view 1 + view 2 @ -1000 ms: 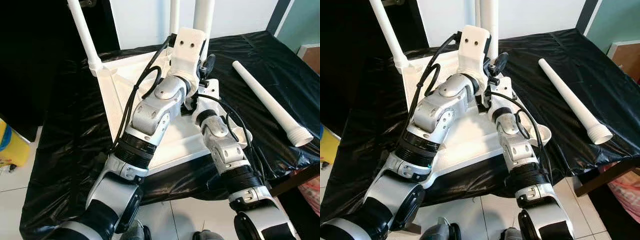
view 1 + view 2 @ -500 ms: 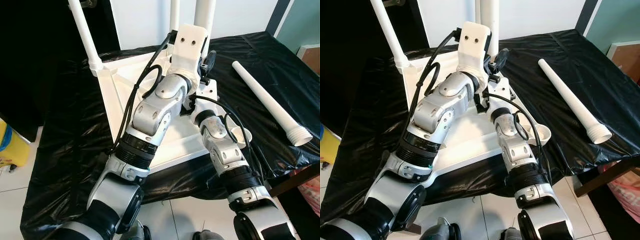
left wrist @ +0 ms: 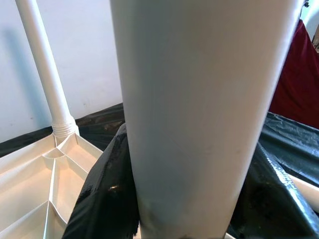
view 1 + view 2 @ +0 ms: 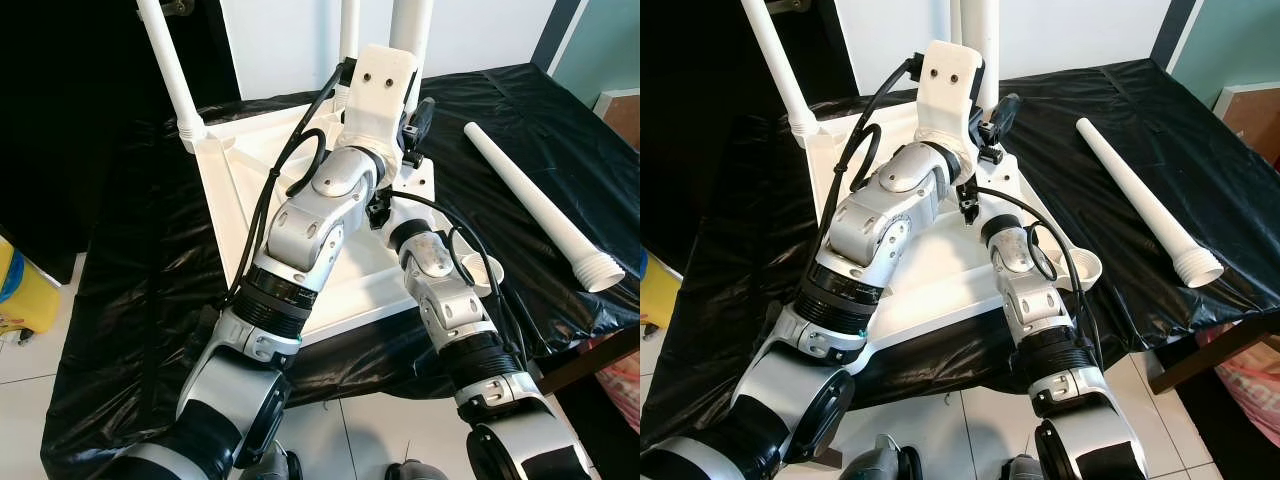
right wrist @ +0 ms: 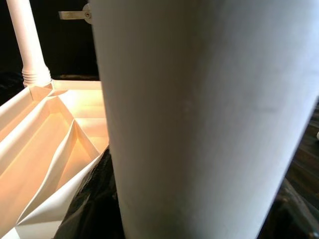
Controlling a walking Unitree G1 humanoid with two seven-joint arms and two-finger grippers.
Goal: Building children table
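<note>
Overhead, the white tabletop (image 4: 245,180) lies upside down on black plastic sheeting (image 4: 130,300), ribbed underside facing up. One white leg (image 4: 168,65) stands screwed into the far left corner; a second upright leg (image 4: 348,30) rises at the back, and a third, thicker-looking leg (image 4: 410,35) is upright nearer the camera, where both arms converge. Left gripper (image 3: 149,209) and right gripper (image 5: 149,209) are both pressed up close to this third leg, the tube looming large in each wrist view with black material at either side of it (whether the fingers are clamped on it or merely alongside, cannot tell). A fourth leg (image 4: 545,210) lies loose on the sheeting well to the right of the tabletop, threaded end toward the near edge. A yellow object (image 4: 20,295) sits on the tiled floor (image 4: 30,370) at far left.
</note>
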